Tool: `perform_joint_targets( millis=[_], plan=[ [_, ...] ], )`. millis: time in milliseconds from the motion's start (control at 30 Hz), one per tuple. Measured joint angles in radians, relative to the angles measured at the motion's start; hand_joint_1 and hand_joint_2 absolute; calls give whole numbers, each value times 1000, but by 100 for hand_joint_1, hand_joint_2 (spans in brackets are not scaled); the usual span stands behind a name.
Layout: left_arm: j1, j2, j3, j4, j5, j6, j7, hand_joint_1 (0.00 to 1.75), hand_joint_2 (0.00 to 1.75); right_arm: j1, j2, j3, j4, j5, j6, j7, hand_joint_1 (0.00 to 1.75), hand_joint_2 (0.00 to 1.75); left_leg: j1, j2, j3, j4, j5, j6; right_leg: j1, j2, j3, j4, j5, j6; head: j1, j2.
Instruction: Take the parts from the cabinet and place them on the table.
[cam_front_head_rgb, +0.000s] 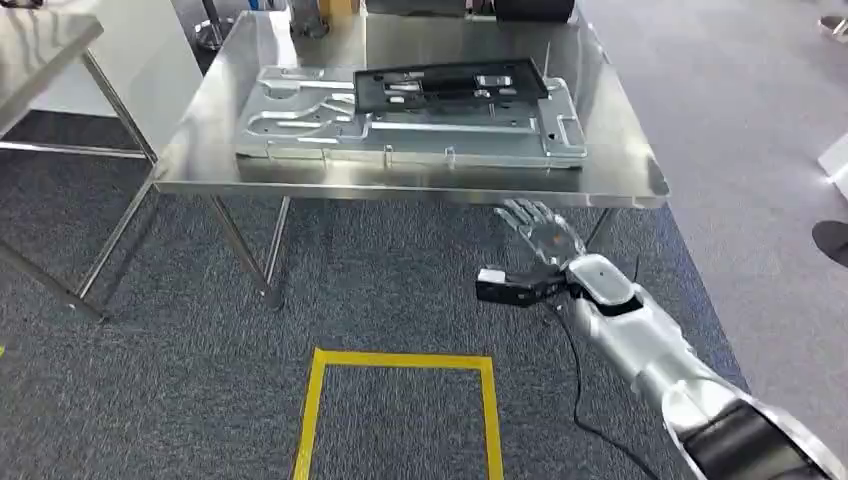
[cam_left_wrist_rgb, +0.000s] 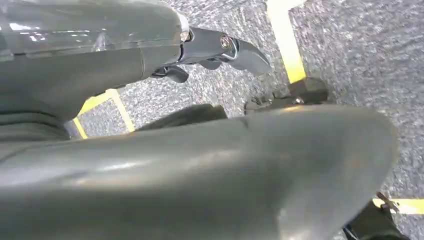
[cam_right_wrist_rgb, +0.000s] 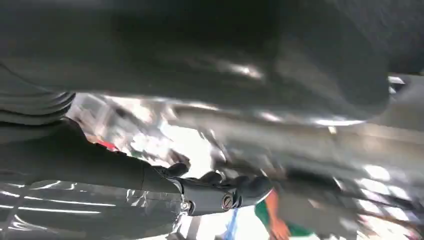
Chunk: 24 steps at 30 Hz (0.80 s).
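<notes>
the parts (cam_front_head_rgb: 410, 112) lie on the table (cam_front_head_rgb: 620, 175), so the right hand (cam_front_head_rgb: 540, 235), fingers spread and empty, should draw back low, clear of the front edge.

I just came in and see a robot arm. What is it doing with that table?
The robot is putting parts on the steel table. A big silver metal plate lies there with a black part on top. The right hand hangs just below the table's front edge, fingers spread, holding nothing. The left hand points down at the carpet, also holding nothing.
</notes>
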Motion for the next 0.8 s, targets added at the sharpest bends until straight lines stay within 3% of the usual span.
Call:
perform_joint_targets(
  millis=[33, 67, 133, 167, 200, 233, 267, 300, 333, 367, 400, 467, 500, 533, 567, 633, 667, 700, 733, 800],
  plan=[
    [0, 0, 2, 0, 0, 0, 0, 0, 0, 21, 0, -13, 24, -10, -9, 0, 0, 0, 0, 1, -8, -2, 10, 7, -1, 3, -12, 24, -45, 5, 0, 0],
    [0, 0, 3, 0, 2, 1, 0, 0, 0, 41, 0, -27, 44, -17, -20, 0, 0, 0, -1, 2, -20, -2, 22, 13, -3, 4, -32, 77, -107, 8, 0, 0],
    [1, 0, 7, 0, 5, 4, 0, 0, 0, 79, 2, -58, 88, -41, -32, 19, 0, 0, -4, 2, -50, -1, 42, 15, -3, 6, -78, 235, -213, 16, 0, 0],
    [4, 0, 8, 0, 6, 6, 1, 0, 0, 100, 7, -76, 120, -53, -35, 30, 0, 0, -5, 2, -64, -1, 53, 15, -3, 7, -87, 298, -232, 16, 0, 0],
    [6, 0, 8, 0, 6, 7, 13, 0, 0, 125, 13, -93, 148, -68, -33, 42, 0, 0, -6, 1, -77, 0, 62, 15, -3, 7, -77, 318, -220, 15, 0, 0],
    [9, 0, 10, 0, 5, 11, 30, 0, 0, 152, 22, -117, 181, -89, -29, 59, 0, 0, -7, 1, -86, 0, 69, 15, -2, 7, -45, 298, -192, 12, 0, 0],
    [16, 0, 10, 0, 2, 13, 35, 0, 0, 182, 32, -140, 206, -110, -33, 72, 0, 0, -9, 0, -94, 0, 76, 14, -1, 8, 5, 242, -159, 6, 0, 0],
    [25, 0, 11, 0, -1, 15, 36, 0, 0, 216, 44, -167, 236, -133, -42, 83, 0, 0, -12, -1, -99, 0, 82, 12, 4, 8, 77, 149, -137, -6, 0, 0],
    [31, 0, 11, 0, -3, 16, 36, 0, 0, 244, 54, -189, 259, -153, -52, 94, 0, 0, -12, 0, -101, 0, 89, 11, 10, 7, 150, 53, -148, -20, 0, 0],
    [36, 0, 11, 0, -6, 16, 38, 0, 0, 269, 64, -217, 282, -175, -57, 105, 0, 0, -18, -1, -107, 1, 94, 4, 14, 1, 193, -22, -179, -29, 0, 0],
    [41, 0, 11, 0, -10, 17, 40, 0, 0, 291, 74, -241, 303, -194, -56, 116, 0, 0, -16, 4, -105, -5, 102, -5, 15, 0, 185, -18, -171, -26, -1, 0],
    [44, 0, 11, 0, -14, 18, 45, 0, 0, 339, 94, -292, 348, -228, -44, 144, 0, 0, -11, 6, -104, -11, 116, -16, 23, 0, 182, -26, -161, -40, 0, 0],
    [48, 0, 11, 0, -15, 18, 47, 0, 0, 365, 106, -313, 363, -239, -42, 151, 0, 0, -14, 5, -105, -14, 121, -24, 16, -2, 182, -42, -145, -48, 0, 0],
    [49, 2, 11, 0, -18, 19, 47, 0, 0, 385, 122, -335, 378, -255, -30, 162, 0, 0, -10, 5, -112, 3, 89, -29, 13, -8, 177, -49, -132, -54, 0, 0],
    [50, 3, 11, 0, -20, 21, 48, 0, 0, 401, 132, -354, 391, -270, -23, 168, 0, 0, -10, 5, -125, 48, 27, -33, 13, -4, 164, -48, -122, -63, 0, 0],
    [50, 6, 11, 0, -22, 21, 48, 0, 0, 434, 155, -394, 414, -288, -17, 177, 0, 0, -9, 5, -165, 191, -84, -41, 14, -3, 138, -46, -104, -65, 0, 0],
    [50, 6, 11, 0, -23, 21, 48, 0, 0, 449, 164, -408, 423, -291, -16, 177, 0, 0, -9, 5, -180, 263, -113, -45, 14, -3, 123, -42, -94, -65, 0, 0],
    [50, 7, 11, 0, -23, 21, 48, 0, 0, 460, 171, -422, 433, -292, -16, 178, 0, 0, -9, 5, -177, 299, -107, -47, 14, -4, 105, -37, -86, -64, 0, 0],
    [51, 8, 11, 0, -23, 21, 48, 0, 0, 466, 175, -433, 440, -292, -15, 179, 0, 0, -9, 6, -152, 289, -77, -48, 14, -4, 87, -30, -78, -63, 0, 0],
    [50, 10, 11, 0, -23, 21, 49, 0, 0, 472, 181, -451, 451, -297, -9, 185, 0, 0, -8, 6, -49, 160, -13, -44, 13, -1, 55, -13, -66, -58, 0, 0]
  ],
)
